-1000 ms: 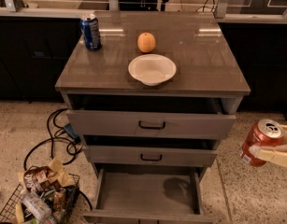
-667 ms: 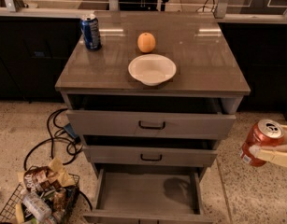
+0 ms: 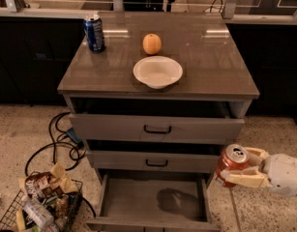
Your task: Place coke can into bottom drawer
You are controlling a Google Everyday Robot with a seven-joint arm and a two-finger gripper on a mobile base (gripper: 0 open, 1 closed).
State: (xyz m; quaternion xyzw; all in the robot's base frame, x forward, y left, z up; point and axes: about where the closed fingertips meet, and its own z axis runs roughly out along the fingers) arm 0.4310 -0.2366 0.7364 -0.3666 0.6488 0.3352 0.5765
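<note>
Coke can (image 3: 230,161), one, clenched in gripper (image 3: 233,169) beside open bottom drawer (image 3: 133,193). We count three drawers (image 3: 114,127), one blue can (image 3: 94,33), one orange (image 3: 152,43), one bowl (image 3: 157,72).

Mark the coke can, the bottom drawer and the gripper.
coke can (image 3: 232,156): camera view, silver top.
bottom drawer (image 3: 131,195): camera view, bare grey floor.
gripper (image 3: 233,168): camera view, right of the drawers, between its jaws clamping the can.

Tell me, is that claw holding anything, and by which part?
The gripper, low right beside the open bottom drawer, holds the coke can by its sides, fingers clamped across its body.
</note>
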